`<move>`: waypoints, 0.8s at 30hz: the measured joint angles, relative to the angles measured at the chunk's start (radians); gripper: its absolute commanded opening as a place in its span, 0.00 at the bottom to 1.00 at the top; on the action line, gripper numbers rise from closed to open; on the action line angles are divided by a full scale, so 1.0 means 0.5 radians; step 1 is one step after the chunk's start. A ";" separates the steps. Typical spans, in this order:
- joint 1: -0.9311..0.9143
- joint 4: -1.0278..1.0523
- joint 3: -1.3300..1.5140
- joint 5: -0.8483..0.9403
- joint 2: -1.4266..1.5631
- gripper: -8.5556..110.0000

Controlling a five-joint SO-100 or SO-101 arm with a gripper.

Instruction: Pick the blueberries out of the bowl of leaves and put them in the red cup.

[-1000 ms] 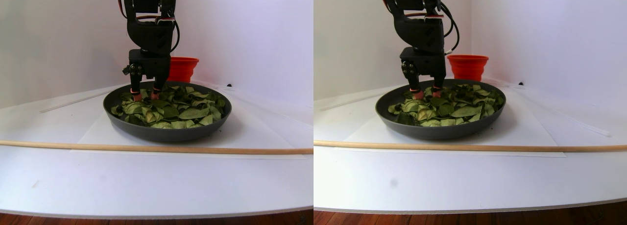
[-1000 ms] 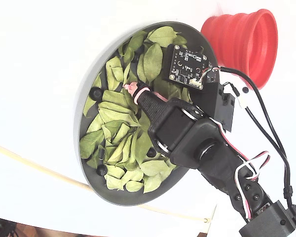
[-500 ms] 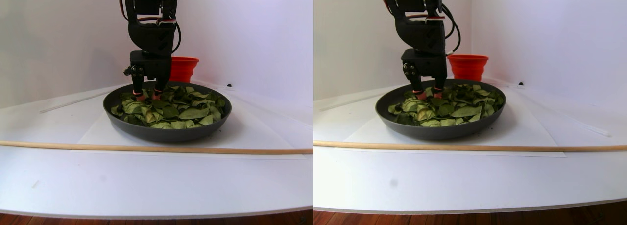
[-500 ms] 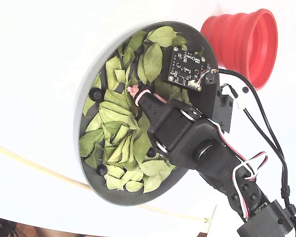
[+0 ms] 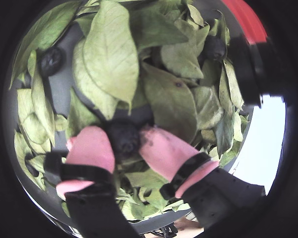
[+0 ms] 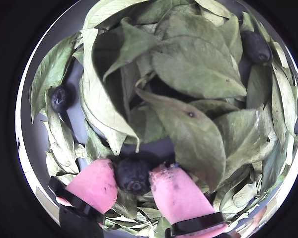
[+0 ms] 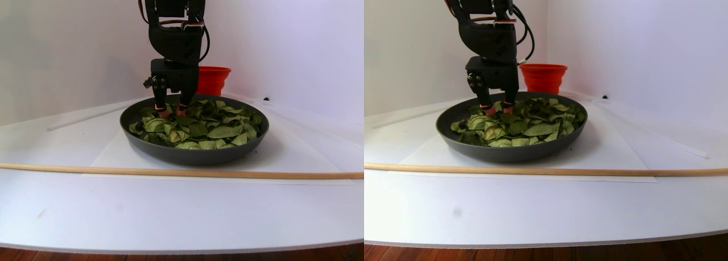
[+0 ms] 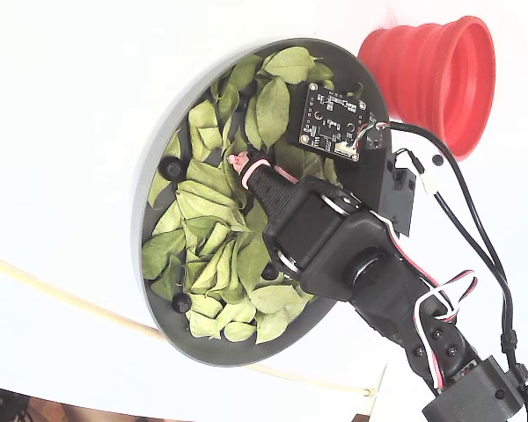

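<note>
In both wrist views my gripper (image 5: 122,136) (image 6: 132,171) is low in the bowl, its pink fingertips (image 5: 89,148) pressed against either side of one dark blueberry (image 5: 123,141) (image 6: 133,177) lying among the leaves (image 5: 109,54) (image 6: 198,64). Loose blueberries (image 5: 51,60) (image 6: 256,47) sit further off. The fixed view shows the dark grey bowl (image 8: 155,158), more berries (image 8: 170,167) near its rim, and the red cup (image 8: 440,75) just beyond it. The stereo pair shows the gripper (image 7: 170,108) at the bowl's back left, with the red cup (image 7: 213,79) behind.
A long wooden stick (image 7: 170,172) lies across the white table in front of the bowl (image 7: 193,156). White walls close in behind. The arm's body and cables (image 8: 370,264) hang over the bowl's right side in the fixed view.
The gripper shifted slightly within the bowl and its fingers drew closer together around the berry. Since half a second ago it has barely moved.
</note>
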State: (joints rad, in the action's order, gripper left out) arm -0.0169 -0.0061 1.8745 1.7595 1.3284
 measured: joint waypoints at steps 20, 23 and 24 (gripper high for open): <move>0.000 0.052 0.086 0.000 0.218 0.17; 0.006 0.071 0.117 0.000 0.264 0.17; 0.006 0.080 0.120 0.000 0.282 0.17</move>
State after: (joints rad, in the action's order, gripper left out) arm -0.0138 0.0337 1.9343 1.7595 1.4696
